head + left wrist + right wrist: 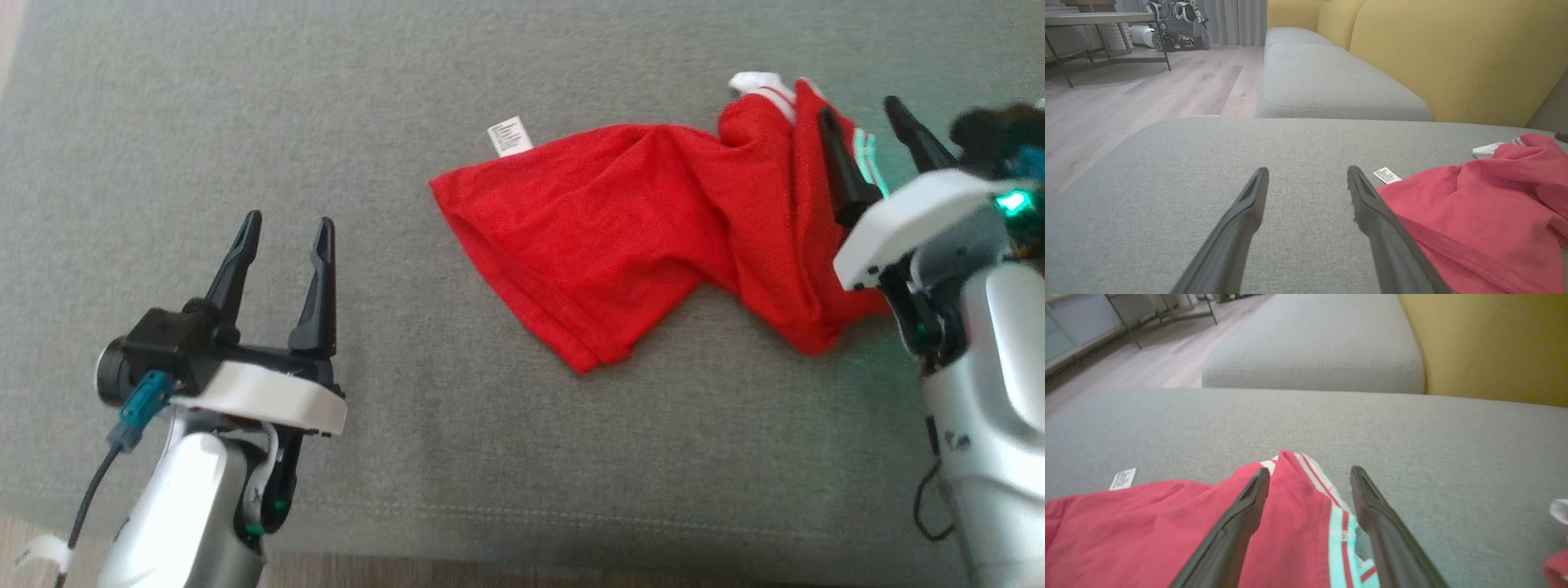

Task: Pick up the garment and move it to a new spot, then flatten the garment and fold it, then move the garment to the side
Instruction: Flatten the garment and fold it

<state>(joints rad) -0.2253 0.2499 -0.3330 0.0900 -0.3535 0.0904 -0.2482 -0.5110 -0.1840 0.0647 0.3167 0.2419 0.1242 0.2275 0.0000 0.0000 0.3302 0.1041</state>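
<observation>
1. Locate the garment (pixel 620 237). It is a red piece lying crumpled on the grey seat cushion (pixel 245 106), right of centre. Its left part is spread fairly flat. Its right part is bunched into folds.

2. Note the white label (pixel 509 135). It sticks out from the far left edge of the garment and lies flat on the cushion.

3. Note the striped trim (pixel 1337 522), white and pale green. It runs along the right end of the garment.

4. Check the left gripper (pixel 290 220). It is at the near left, well apart from the garment, with bare cushion under it. Its two fingers stand wide apart and hold nothing. In the left wrist view the garment's near left hem lies just beside the right-hand finger. You can tell from the head view that they do not touch.

5. Check the right gripper (pixel 860 109). It is over the bunched right end of the garment. Its fingers are spread fully, and nothing is clamped between them. In the right wrist view the striped trim lies in the gap between the two fingers, and red cloth lies under the left-hand one. You cannot tell whether the fingertips rest on the cloth.

6. Observe the surroundings. A yellow backrest (pixel 1453 53) rises at the far side, and a second grey cushion (pixel 1331 77) lies beyond.
</observation>
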